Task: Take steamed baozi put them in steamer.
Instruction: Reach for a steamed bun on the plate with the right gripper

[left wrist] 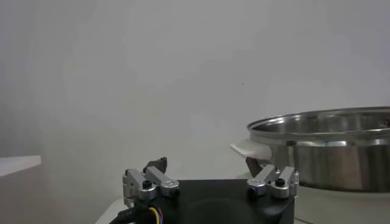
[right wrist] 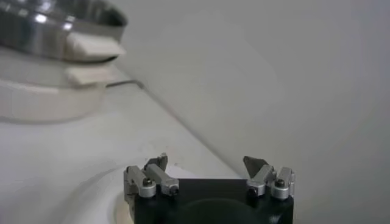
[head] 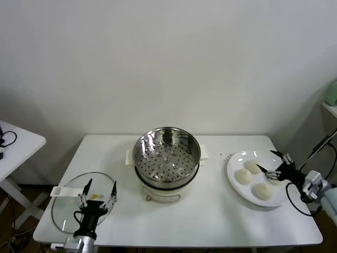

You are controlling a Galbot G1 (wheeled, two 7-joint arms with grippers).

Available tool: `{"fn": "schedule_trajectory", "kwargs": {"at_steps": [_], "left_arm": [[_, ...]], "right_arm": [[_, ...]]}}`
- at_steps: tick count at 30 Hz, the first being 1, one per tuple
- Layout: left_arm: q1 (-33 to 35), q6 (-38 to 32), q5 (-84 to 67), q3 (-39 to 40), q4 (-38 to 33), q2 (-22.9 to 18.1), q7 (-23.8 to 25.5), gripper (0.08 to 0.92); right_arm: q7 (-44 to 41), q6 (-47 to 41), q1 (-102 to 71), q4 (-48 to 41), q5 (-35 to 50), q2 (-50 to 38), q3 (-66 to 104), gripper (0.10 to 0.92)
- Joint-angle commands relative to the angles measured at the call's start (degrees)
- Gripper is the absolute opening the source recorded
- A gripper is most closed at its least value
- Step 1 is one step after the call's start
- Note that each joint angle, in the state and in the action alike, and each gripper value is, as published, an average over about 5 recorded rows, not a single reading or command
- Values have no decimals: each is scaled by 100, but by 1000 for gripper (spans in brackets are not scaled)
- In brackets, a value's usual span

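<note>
The steamer stands at the table's middle, a shiny steel pot with an empty perforated tray on a cream base. It also shows in the left wrist view and the right wrist view. Cream-white baozi lie on a white plate at the right. Another bun seems partly hidden under my right gripper. My right gripper is open and empty, just above the plate's far right side. My left gripper is open and empty over the glass lid.
A flat round glass lid with a white handle lies at the table's front left. A second white table stands off to the left. A wall runs close behind the table.
</note>
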Motion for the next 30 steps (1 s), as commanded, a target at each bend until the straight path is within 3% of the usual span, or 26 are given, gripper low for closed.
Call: {"fn": "schedule_trajectory", "kwargs": {"at_steps": [1, 7, 14, 19, 30], "left_arm": [[-64, 14, 3, -20, 117, 1, 16, 823], [-60, 94, -68, -65, 114, 0, 5, 823], [-22, 277, -44, -145, 59, -12, -70, 823], [-7, 647, -75, -228, 7, -17, -141, 823], [59, 711, -87, -267, 15, -24, -142, 823]], "right_arm": [[-2234, 178, 4348, -1804, -1129, -636, -4122, 823], [-3165, 543, 6296, -3005, -1501, 217, -6347, 823], [-3608, 848, 6622, -4282, -2140, 1309, -6682, 823], [-3524, 820, 6291, -4562, -2328, 1672, -6376, 823], [-2816, 906, 5469, -4722, -2629, 1962, -5622, 823]]}}
